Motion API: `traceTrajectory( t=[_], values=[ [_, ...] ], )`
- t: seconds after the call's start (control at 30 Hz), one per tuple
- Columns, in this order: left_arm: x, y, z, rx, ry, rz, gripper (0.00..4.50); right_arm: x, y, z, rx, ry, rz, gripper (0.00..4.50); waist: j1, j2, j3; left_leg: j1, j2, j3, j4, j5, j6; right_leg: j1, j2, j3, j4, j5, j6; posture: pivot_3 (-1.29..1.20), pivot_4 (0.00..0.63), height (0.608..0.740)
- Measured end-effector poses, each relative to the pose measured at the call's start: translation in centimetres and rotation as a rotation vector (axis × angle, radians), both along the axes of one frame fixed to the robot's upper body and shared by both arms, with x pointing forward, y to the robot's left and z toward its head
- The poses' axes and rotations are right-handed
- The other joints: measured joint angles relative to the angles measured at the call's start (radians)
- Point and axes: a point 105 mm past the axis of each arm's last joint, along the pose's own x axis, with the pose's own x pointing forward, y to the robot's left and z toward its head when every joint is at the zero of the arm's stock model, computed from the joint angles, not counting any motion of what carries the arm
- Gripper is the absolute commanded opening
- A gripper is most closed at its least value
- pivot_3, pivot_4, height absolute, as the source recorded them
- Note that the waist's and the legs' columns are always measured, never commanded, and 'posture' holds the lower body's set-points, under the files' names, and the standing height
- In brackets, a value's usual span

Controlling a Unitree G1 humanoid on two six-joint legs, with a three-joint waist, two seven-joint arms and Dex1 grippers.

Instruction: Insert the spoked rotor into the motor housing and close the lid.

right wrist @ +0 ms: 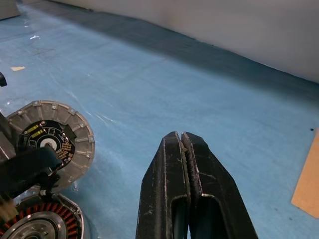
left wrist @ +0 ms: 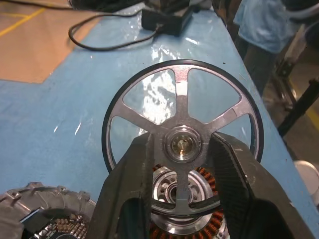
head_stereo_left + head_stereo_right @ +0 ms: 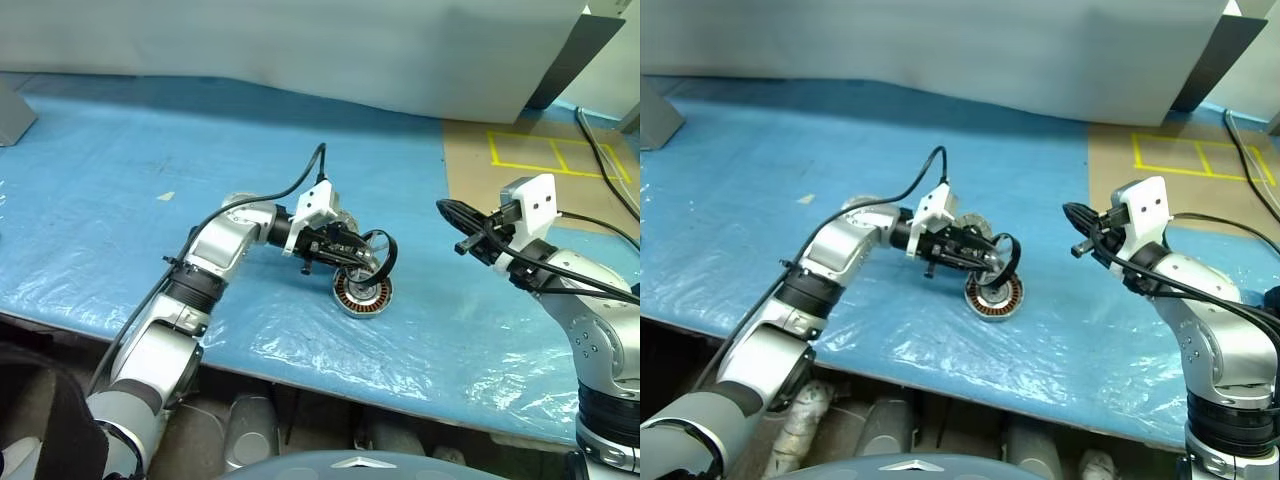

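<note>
The left claw (image 3: pixel 362 258) grips the spoked rotor (image 2: pixel 182 142) by its silver spokes on either side of the hub, holding the black-rimmed wheel tilted just above the motor housing (image 3: pixel 362 294). The housing lies on the blue-covered surface (image 3: pixel 150 150) with its copper windings exposed, and its lid (image 1: pixel 52 142) is swung open beside it, ribbed rim and dark centre showing. The right claw (image 1: pixel 182 144) hangs well apart to the right, its fingers pressed together and empty.
</note>
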Motion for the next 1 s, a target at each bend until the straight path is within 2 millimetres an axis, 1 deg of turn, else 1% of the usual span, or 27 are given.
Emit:
traceTrajectory(
  t=[0.1,0.17,0.27,0.33,0.43,0.57,0.93,0.97,1.0],
  values=[
    [-0.1,-0.5,-0.7,0.057,-0.045,-0.050,1.70,-0.3,0.0,-0.1,-0.010,-0.004,-0.010,0.00,0.001,0.000,0.000,0.000,0.000,0.000,0.000,0.000,0.000,0.000,0.000,0.000,0.000,0.000,0.000,0.00,0.150,0.740],
    [-0.1,-0.2,-1.7,0.119,-0.061,-0.079,1.70,-0.7,0.1,-0.3,-0.022,0.000,-0.014,0.00,0.001,0.000,0.000,0.000,0.000,0.000,0.000,0.000,0.000,0.000,0.000,0.000,0.000,0.000,0.000,0.00,0.150,0.740],
    [-0.2,0.6,-2.5,0.169,-0.068,-0.110,1.70,-1.0,0.0,-0.7,-0.028,0.010,-0.024,0.00,0.000,0.000,0.000,0.000,0.000,0.000,-0.001,0.000,0.000,0.000,0.000,0.000,0.000,0.000,0.000,0.00,0.150,0.740],
    [0.0,0.8,-2.4,0.187,-0.083,-0.118,1.70,-1.0,0.0,-0.6,-0.031,0.006,-0.028,0.00,0.001,0.001,0.000,0.000,0.000,0.000,0.000,0.000,0.000,0.000,0.000,0.000,0.000,0.000,0.000,0.00,0.150,0.740],
    [0.3,0.6,-1.9,0.193,-0.118,-0.126,1.70,-1.1,0.3,-0.8,-0.034,0.012,-0.023,0.00,0.003,0.001,0.000,0.001,0.000,0.000,0.000,0.000,0.000,0.001,-0.001,0.000,0.000,0.000,0.000,0.00,0.150,0.740],
    [0.6,0.4,-2.1,0.206,-0.153,-0.132,1.70,-1.2,0.4,-1.1,-0.038,0.021,-0.025,0.00,0.003,0.001,0.000,0.001,0.000,0.000,0.000,0.000,0.000,0.001,-0.001,0.000,0.000,0.000,0.000,0.00,0.150,0.740],
    [0.0,0.0,-2.6,0.253,-0.242,-0.208,1.70,-1.2,0.5,-1.5,-0.055,0.033,-0.024,0.00,0.004,0.001,-0.001,0.002,0.000,0.000,0.000,0.000,0.000,0.003,-0.001,0.000,0.000,0.000,0.000,0.00,0.150,0.740],
    [-0.2,-0.2,-2.8,0.256,-0.245,-0.227,2.13,-1.2,0.6,-1.6,-0.056,0.039,-0.020,0.00,0.004,0.001,-0.001,0.002,0.000,0.000,0.000,0.000,0.000,0.002,-0.001,0.000,0.000,0.000,0.000,0.00,0.150,0.740],
    [-0.4,-0.4,-2.9,0.256,-0.244,-0.237,2.44,-1.2,0.6,-1.8,-0.057,0.043,-0.019,0.00,0.004,0.001,-0.001,0.002,0.000,0.000,0.000,0.000,0.000,0.002,-0.001,0.000,0.000,0.000,0.000,0.00,0.150,0.740]
  ],
)
